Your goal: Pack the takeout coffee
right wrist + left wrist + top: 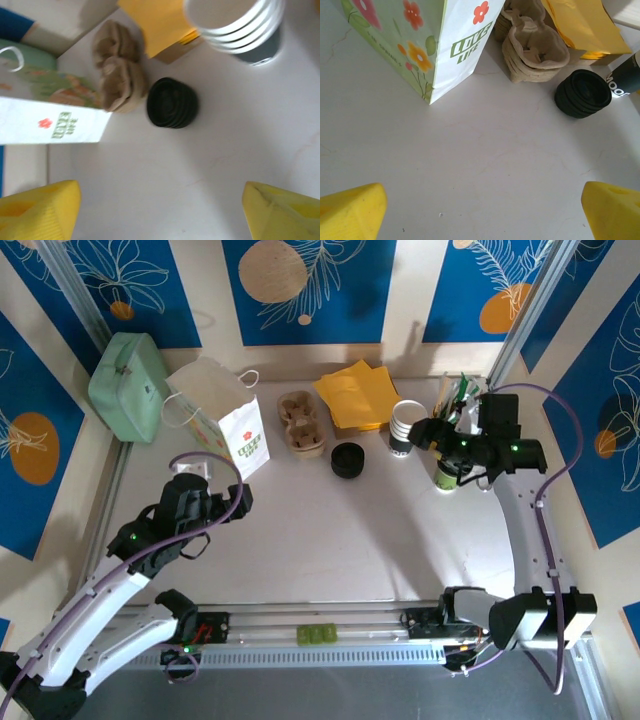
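The takeout coffee (447, 478), a small cup with a light-green side, stands at the right of the table, its top partly covered by my right wrist. My right gripper (428, 432) hangs just left of and above it, beside the stack of white-rimmed dark cups (406, 425). In the right wrist view the gripper (160, 210) is open over bare table, with its yellow fingertips (40, 207) wide apart. My left gripper (225, 502) hovers near the flowered paper bag (225, 420). In the left wrist view the gripper (485, 210) is also open and holds nothing.
A stack of black lids (347, 459) sits mid-table, with brown pulp cup carriers (301, 423) and yellow napkins (357, 395) behind it. A green tin box (128, 385) stands at the back left. A cup of straws and sticks (455, 395) stands at the back right.
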Controlling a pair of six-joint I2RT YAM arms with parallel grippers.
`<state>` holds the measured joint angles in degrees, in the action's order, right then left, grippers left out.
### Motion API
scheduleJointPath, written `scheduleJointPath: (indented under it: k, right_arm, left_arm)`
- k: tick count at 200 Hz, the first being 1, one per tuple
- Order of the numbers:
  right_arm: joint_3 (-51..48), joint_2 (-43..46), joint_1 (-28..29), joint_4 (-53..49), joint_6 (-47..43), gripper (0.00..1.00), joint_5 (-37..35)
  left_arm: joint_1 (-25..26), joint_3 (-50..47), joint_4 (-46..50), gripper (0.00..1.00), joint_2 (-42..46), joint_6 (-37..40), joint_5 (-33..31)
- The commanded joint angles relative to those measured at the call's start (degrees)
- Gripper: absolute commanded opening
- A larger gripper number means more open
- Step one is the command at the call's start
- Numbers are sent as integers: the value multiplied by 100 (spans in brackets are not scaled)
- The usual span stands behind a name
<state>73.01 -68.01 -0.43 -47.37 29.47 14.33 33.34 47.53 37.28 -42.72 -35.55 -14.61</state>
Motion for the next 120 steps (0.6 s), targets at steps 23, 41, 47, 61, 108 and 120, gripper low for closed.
scheduleJointPath:
  k: [23, 41, 47, 61, 108, 120]
  right_arm:
    - [-426, 156, 881, 1036, 296, 84, 537]
    - [-609, 149, 1232, 1375, 291, 84, 398]
    - [-680, 152, 1317, 1460, 301, 84, 326]
    - [-904, 194, 1469, 1810, 382, 84, 161]
    - [-2024, 593, 1762, 3098, 424, 82, -635]
    - [-2302, 696, 1739, 3370, 492, 82, -926]
  left_arm:
    - [-90, 396, -51, 99, -404, 55, 134]
    - [-91, 538, -215, 100, -728, 140, 458]
    - [-83, 591, -288, 100, -857, 164, 611]
    - [-82, 731, -420, 97, -1183, 129, 832]
    - [416, 1416, -808, 90, -2476, 29, 768]
    - [640, 1710, -780, 89, -2919, 9, 540]
